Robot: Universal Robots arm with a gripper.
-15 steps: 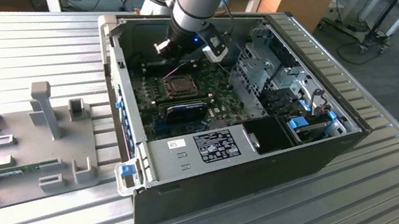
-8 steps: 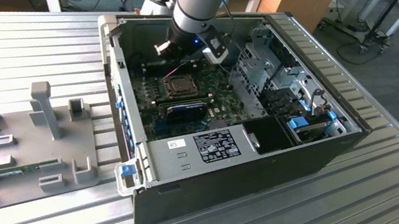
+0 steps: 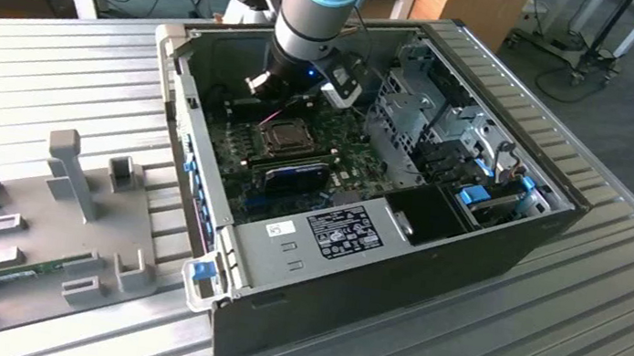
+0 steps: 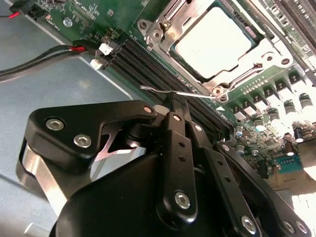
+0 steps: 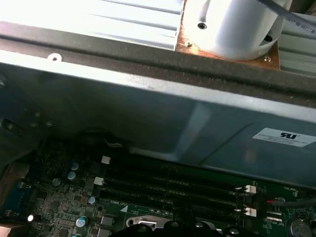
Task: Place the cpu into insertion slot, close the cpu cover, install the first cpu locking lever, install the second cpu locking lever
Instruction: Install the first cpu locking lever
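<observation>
Just beyond the pincer (image 4: 174, 100) — pressed together — the cpu (image 4: 216, 42) sits socketed.

cpu cover (image 4: 165, 22) clipped by second wrist view's edge

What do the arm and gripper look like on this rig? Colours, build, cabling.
The arm is a silver-grey tube with a light blue band, ending in a dark wrist section with a small blue light. A thin dark cable runs beside it. The gripper is matte black, built of flat jointed link plates pinned with silver hex-socket screws, with a bare metal strip at one side.
</observation>
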